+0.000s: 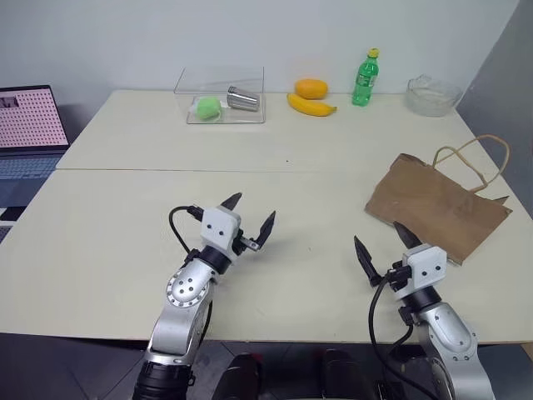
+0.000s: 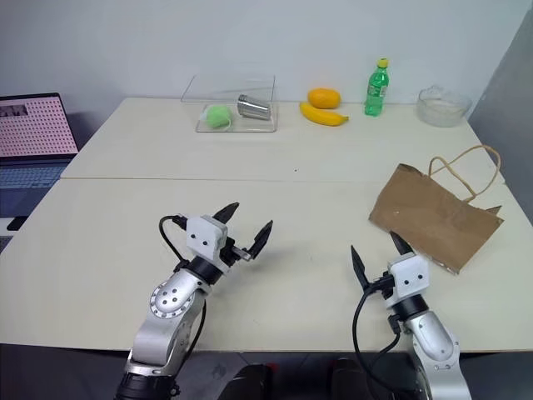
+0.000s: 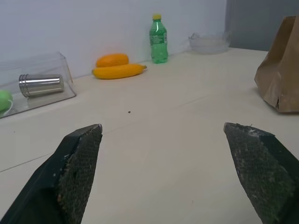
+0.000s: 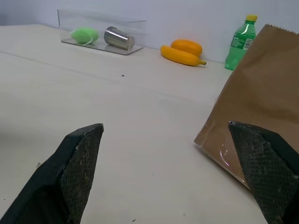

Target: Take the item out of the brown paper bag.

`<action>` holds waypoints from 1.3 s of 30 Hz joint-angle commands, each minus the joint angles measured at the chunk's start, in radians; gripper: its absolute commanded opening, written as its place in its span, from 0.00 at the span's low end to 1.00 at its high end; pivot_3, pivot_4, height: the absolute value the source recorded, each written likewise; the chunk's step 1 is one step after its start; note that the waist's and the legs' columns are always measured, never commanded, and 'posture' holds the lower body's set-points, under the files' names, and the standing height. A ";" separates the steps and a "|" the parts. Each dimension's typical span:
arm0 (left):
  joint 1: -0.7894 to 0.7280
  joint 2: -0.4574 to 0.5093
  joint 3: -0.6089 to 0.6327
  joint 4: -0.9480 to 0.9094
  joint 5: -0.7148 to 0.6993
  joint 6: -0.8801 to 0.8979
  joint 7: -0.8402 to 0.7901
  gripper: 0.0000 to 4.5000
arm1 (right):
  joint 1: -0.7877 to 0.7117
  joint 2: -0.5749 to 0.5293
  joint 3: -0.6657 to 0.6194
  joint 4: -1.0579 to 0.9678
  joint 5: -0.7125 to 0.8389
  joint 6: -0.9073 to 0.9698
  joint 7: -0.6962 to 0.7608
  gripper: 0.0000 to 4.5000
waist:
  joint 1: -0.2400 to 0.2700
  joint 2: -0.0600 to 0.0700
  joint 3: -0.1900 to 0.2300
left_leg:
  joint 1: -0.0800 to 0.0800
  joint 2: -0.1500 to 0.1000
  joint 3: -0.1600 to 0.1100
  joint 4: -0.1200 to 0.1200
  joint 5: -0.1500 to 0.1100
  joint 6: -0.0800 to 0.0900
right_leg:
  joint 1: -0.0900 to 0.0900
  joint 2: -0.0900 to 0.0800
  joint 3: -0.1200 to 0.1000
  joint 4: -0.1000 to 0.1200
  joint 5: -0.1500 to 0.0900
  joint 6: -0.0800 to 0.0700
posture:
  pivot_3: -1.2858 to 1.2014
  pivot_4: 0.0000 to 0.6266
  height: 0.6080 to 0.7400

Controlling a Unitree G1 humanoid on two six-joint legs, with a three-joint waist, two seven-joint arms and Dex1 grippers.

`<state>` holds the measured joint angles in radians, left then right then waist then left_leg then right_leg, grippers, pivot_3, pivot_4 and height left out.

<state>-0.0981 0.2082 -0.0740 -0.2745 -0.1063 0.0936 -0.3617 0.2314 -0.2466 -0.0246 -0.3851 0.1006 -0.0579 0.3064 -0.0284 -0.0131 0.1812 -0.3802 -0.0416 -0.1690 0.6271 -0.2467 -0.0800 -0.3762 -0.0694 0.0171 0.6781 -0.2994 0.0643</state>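
- Even, bright diffuse light over the whole table (image 1: 275,167) — no hard glare on the surface.
- Shadows soft and short: faint ones under the brown paper bag (image 1: 437,208) and both arms.
- Head views sharp edge to edge.
- Wrist views: near fingertips (image 3: 77,168) slightly soft, far edge of the table mildly hazy.
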 commanded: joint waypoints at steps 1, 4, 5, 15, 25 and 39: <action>-0.028 0.015 0.018 -0.063 -0.050 0.011 -0.031 0.98 | 0.003 -0.010 -0.015 -0.038 0.013 0.003 0.005 1.00 | 0.000 0.000 0.000 | 0.000 0.000 0.000 0.000 0.000 0.000 | 0.000 0.000 0.000 0.000 0.000 0.000 | 0.52 0.24 1.00; -0.064 0.056 0.013 -0.090 -0.158 0.010 -0.156 0.98 | -0.001 -0.014 -0.017 -0.048 0.019 0.004 0.006 1.00 | 0.000 0.000 0.000 | 0.000 0.000 0.000 0.000 0.000 0.000 | 0.000 0.000 0.000 0.000 0.000 0.000 | 0.52 0.24 1.00; -0.085 0.070 0.015 -0.097 -0.205 0.030 -0.198 0.98 | -0.004 -0.016 -0.018 -0.051 0.020 0.005 0.007 1.00 | 0.000 0.000 0.000 | 0.000 0.000 0.000 0.000 0.000 0.000 | 0.000 0.000 0.000 0.000 0.000 0.000 | 0.52 0.24 1.00; -0.396 0.194 0.018 -0.066 -0.480 0.274 -0.442 0.98 | 0.069 -0.070 -0.076 -0.289 0.071 0.150 0.011 1.00 | -0.001 0.000 0.000 | -0.001 0.000 0.000 0.000 0.000 0.000 | 0.000 0.000 -0.001 0.000 0.000 0.000 | 0.52 0.24 1.00; -0.563 0.194 -0.001 -0.006 -0.582 0.384 -0.582 0.98 | 0.151 -0.148 -0.560 -0.583 0.463 0.558 -0.152 1.00 | -0.002 -0.001 0.001 | 0.000 0.000 0.001 0.001 0.000 0.000 | 0.001 0.001 0.000 0.000 0.000 0.001 | 0.52 0.24 1.00; -0.535 0.187 -0.004 -0.022 -0.551 0.367 -0.585 0.98 | -0.146 -0.561 -0.832 -0.131 0.880 0.955 -0.092 1.00 | 0.001 -0.004 0.003 | -0.002 0.000 0.003 0.001 -0.001 0.002 | 0.001 0.001 0.000 -0.003 0.002 -0.003 | 0.52 0.24 1.00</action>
<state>-0.6341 0.3891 -0.0916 -0.2640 -0.6569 0.4741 -0.9467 0.0968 -0.7776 -0.8077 -0.5332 0.9268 0.8647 0.1878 -0.0276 -0.0167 0.1839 -0.3820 -0.0412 -0.1663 0.6277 -0.2475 -0.0780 -0.3753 -0.0688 0.0173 0.6752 -0.2973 0.0612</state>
